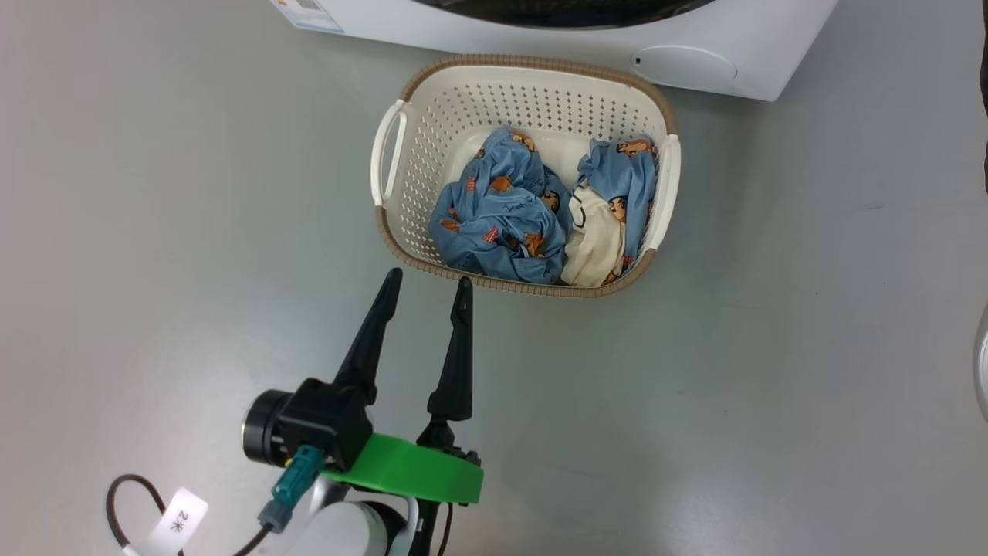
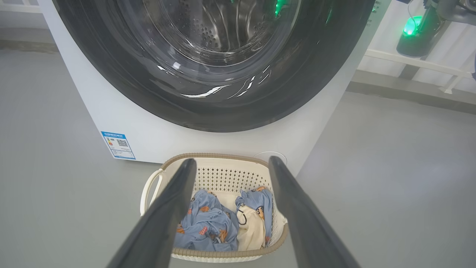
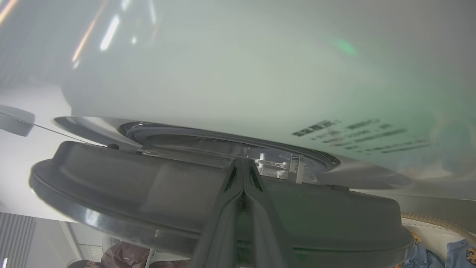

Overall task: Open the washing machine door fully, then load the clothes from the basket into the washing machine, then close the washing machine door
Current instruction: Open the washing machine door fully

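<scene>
the door-opening step is in hand: the right gripper (image 3: 243, 163), fingers pressed together on nothing, noses at the rim of the washing machine door (image 3: 148, 186), which looks just cracked off the grey ring (image 3: 223, 136) at its twelve o'clock. next it likely needs an outward sweep to swing the glossy black door wide. the left gripper (image 1: 428, 279) hangs spread and empty, with the basket (image 1: 532, 62) of blue printed clothes (image 1: 502, 224) at its one o'clock, before the white washing machine (image 1: 772, 46).
</scene>
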Robot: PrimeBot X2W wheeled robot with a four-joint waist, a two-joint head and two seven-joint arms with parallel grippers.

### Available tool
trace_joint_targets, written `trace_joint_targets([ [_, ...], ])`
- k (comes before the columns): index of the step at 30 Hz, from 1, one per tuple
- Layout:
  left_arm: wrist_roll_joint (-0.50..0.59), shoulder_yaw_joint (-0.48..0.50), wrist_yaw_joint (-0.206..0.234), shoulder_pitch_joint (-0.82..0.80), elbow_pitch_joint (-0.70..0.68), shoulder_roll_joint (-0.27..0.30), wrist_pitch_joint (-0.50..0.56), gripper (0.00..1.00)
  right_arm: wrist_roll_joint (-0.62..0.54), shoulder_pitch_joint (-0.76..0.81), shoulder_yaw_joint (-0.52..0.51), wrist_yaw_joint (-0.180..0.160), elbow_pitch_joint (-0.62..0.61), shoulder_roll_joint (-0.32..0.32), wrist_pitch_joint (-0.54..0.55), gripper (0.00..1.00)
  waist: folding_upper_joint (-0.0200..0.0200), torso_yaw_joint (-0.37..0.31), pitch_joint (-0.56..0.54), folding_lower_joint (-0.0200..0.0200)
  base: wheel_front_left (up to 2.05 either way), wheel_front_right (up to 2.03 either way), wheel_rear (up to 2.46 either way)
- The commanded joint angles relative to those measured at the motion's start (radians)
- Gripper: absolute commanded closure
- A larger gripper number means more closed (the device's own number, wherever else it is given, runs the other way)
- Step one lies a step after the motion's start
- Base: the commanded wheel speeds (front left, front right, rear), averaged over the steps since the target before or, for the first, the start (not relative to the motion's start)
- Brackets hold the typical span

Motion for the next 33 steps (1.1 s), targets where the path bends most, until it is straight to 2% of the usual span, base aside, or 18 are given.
trace_joint_targets([
  [1,-0.002,0.027,0.004,-0.005,-0.026,0.013,-0.006,0.00,-0.004,-0.018,0.012,0.010,-0.011,0.042,0.020,1.00,0.0000,-0.003,-0.002,0.0000,0.00,0.00,0.00],
  [33,0.005,0.034,-0.002,0.002,-0.011,0.013,-0.006,0.00,-0.011,0.098,0.007,0.010,-0.005,0.091,0.131,1.00,0.0000,-0.040,-0.068,0.0000,0.00,0.00,0.00],
])
